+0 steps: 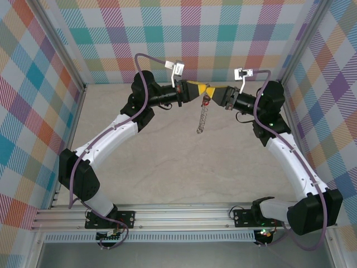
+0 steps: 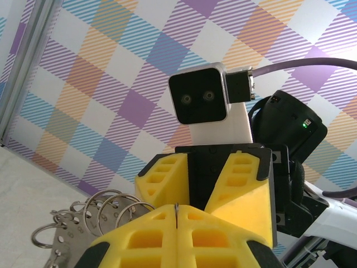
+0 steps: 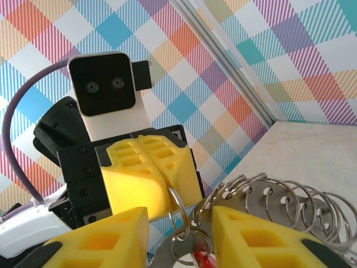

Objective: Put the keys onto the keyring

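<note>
keys (image 3: pixel 203 258) cut off at frame bottom (only a red bit shows, metal part unclear), keyring (image 3: pixel 290 204) hanging in midair, left gripper (image 2: pixel 175 211) pinched tight on its edge, right gripper (image 3: pixel 181 223) jaws apart around the keys

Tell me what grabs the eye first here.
The arms meet nose to nose above the middle of the table, left gripper against right gripper. The keyring dangles like a chain from the shut left one. The key's red tag sits inside the right one's parted jaws.
</note>
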